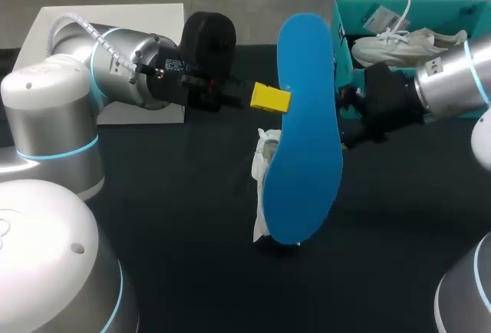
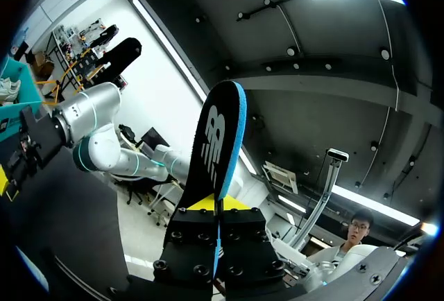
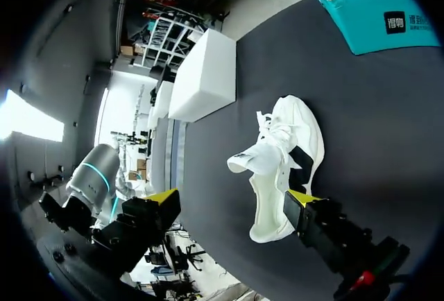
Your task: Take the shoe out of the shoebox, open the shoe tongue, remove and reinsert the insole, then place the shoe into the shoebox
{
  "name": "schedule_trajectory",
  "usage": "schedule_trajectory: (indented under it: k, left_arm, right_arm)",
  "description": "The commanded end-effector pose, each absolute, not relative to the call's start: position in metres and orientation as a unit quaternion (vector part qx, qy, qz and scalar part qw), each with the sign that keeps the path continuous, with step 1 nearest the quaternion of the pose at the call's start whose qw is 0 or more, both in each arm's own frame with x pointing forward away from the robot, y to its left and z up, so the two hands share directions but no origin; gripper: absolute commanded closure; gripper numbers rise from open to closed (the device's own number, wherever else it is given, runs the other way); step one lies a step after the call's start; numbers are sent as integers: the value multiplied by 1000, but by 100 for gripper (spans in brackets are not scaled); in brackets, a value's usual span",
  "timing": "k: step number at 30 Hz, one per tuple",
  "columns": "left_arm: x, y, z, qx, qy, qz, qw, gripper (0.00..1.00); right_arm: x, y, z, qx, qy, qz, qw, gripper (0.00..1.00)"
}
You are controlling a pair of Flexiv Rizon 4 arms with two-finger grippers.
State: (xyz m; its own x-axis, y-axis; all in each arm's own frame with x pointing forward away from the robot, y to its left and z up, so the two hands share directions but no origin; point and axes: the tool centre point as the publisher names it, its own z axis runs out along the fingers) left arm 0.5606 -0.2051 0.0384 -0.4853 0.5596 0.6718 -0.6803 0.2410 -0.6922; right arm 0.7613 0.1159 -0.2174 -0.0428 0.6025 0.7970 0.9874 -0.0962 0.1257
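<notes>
Insole (image 1: 307, 126), blue: upright above the surface (image 1: 192, 233), its side edge pinched in the left pincer (image 2: 217, 207). Shoe (image 3: 281, 169), white: on the surface beneath the insole, tongue pulled open. Right pincer (image 3: 232, 207): spread wide over the shoe, holding nothing. Shoebox (image 1: 341, 34), teal: far right corner, second shoe (image 1: 399, 41) inside.

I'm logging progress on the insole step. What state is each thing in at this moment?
Insole: out of the shoe, held upright in the air.
Left gripper: shut on the insole.
Right gripper: open, empty.
Shoe: on the table, tongue pulled open.
Shoebox: open, second shoe inside.
</notes>
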Motion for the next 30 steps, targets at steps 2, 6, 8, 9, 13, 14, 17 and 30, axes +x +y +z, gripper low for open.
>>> schedule_trajectory:
  k: [2,6,8,9,13,14,17,30]
  left_arm:
    - [560,-205,38,50,-605,614,505,100]
    - [560,-205,38,50,-605,614,505,100]
    - [560,-205,38,50,-605,614,505,100]
    - [560,-205,38,50,-605,614,505,100]
    - [560,-205,38,50,-605,614,505,100]
    - [560,-205,38,50,-605,614,505,100]
    - [560,-205,38,50,-605,614,505,100]
    - [560,-205,38,50,-605,614,505,100]
  right_arm:
    - [761,104,-207,-589,-593,-431,339,0]
    - [762,101,-199,-587,-591,-430,349,0]
    - [762,100,-194,-589,-583,-432,356,0]
    - [762,99,-192,-588,-583,-433,356,0]
    - [762,100,-177,-585,-564,-444,379,0]
    - [761,101,-174,-583,-558,-448,385,0]
    - [762,102,-161,-572,-543,-464,402,0]
    - [769,103,-121,-531,-529,-518,413,0]
